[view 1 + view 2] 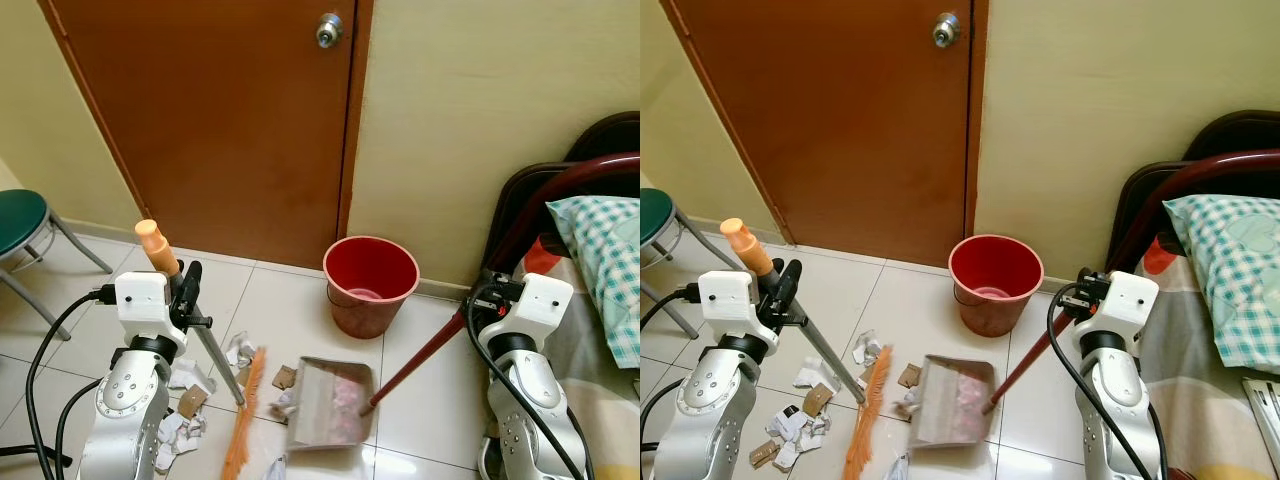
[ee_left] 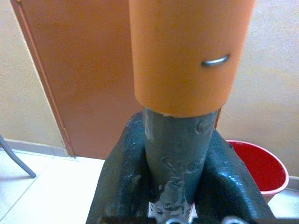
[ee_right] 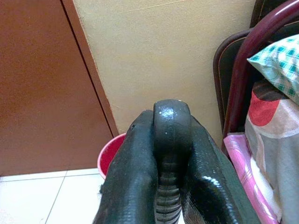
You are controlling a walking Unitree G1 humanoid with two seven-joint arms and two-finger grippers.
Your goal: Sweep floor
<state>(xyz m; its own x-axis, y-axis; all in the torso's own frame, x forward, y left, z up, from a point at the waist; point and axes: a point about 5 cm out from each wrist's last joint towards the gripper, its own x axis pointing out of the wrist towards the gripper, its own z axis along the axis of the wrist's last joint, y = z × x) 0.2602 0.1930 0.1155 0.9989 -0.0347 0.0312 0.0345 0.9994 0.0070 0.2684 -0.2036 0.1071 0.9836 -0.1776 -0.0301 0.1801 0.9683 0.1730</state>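
Orange bristles of the broom [image 1: 243,415] rest on the tiled floor [image 1: 290,300] just left of the dustpan [image 1: 330,402], whose tray is empty but for some pinkish stains. We clamp the broom's grey shaft below its orange cap with the left gripper [image 2: 180,154], and the right gripper [image 3: 171,154] is closed on the black grip of the dustpan's red handle. Crumpled paper scraps [image 1: 185,405] lie on the near left, beside and behind the bristles. A red bucket [image 1: 370,283] stands far of the pan, against the wall. We judge the collecting step to be in hand; next, the broom must draw the left-hand scraps rightward into the pan while the pan is held flat.
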